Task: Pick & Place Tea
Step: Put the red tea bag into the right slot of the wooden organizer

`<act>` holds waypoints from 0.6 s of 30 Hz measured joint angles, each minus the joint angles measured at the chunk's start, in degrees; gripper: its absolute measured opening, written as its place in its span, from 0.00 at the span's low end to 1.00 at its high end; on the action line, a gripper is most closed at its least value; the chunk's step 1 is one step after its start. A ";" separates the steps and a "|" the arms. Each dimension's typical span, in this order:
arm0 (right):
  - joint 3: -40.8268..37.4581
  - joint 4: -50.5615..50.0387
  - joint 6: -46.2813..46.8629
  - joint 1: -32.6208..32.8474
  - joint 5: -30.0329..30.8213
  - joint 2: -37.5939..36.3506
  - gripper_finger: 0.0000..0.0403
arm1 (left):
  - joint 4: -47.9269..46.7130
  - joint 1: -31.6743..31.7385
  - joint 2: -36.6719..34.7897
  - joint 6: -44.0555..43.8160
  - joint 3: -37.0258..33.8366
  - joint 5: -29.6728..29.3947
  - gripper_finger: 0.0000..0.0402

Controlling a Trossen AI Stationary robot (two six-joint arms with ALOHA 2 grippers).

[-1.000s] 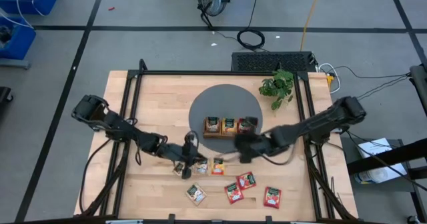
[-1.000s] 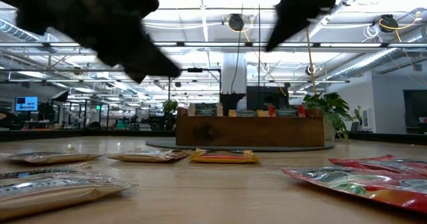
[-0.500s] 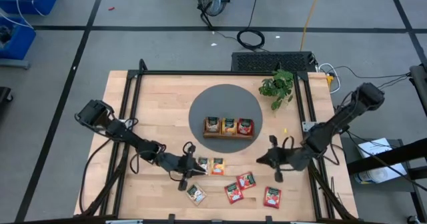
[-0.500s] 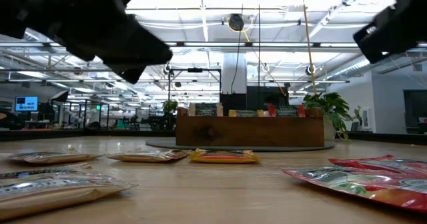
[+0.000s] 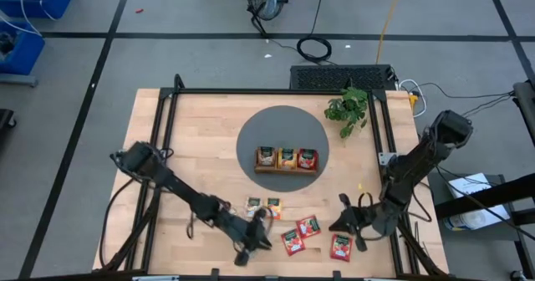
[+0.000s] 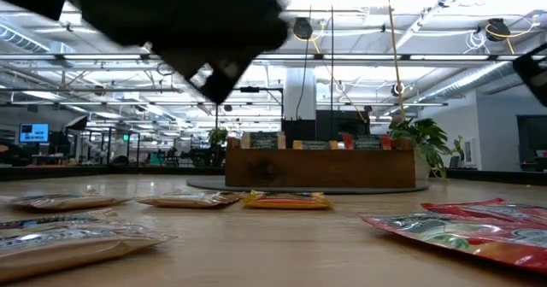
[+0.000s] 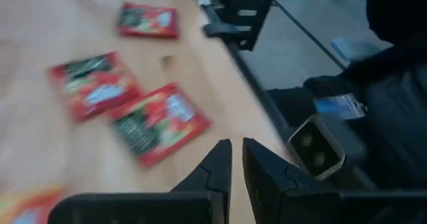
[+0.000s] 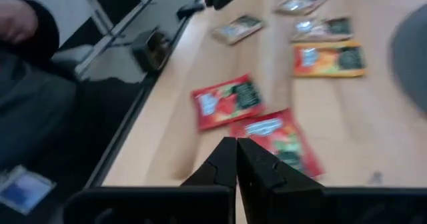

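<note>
Several tea sachets lie flat on the wooden table near its front edge: three cream ones, an orange one and three red ones. Three more stand in the brown tray on the grey round mat. My left gripper hovers near the front edge, left of the red sachets, its fingers almost together with nothing between them. My right gripper hangs shut above the table, right of the red sachets.
A small potted plant stands at the far right of the table. A black frame rail runs along each side. A small camera sits at the front edge, and a person in dark clothes is beyond it.
My left gripper has travelled from the cream sachets toward the near edge and rightward, staying low. My right gripper has swung away from the tray toward the near right, sinking and turning as it went. The sachets have stayed where they were.
</note>
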 joint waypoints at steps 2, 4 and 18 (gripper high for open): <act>1.00 -0.08 1.75 1.73 0.37 1.60 0.00 | -2.87 -0.55 3.04 0.20 5.03 1.01 0.10; 2.79 0.15 3.28 3.29 2.03 3.72 0.00 | -6.84 -0.92 5.60 0.28 9.83 1.81 0.10; 5.72 3.86 0.55 4.63 4.56 10.48 0.00 | -12.10 0.60 10.73 1.45 22.11 0.73 0.10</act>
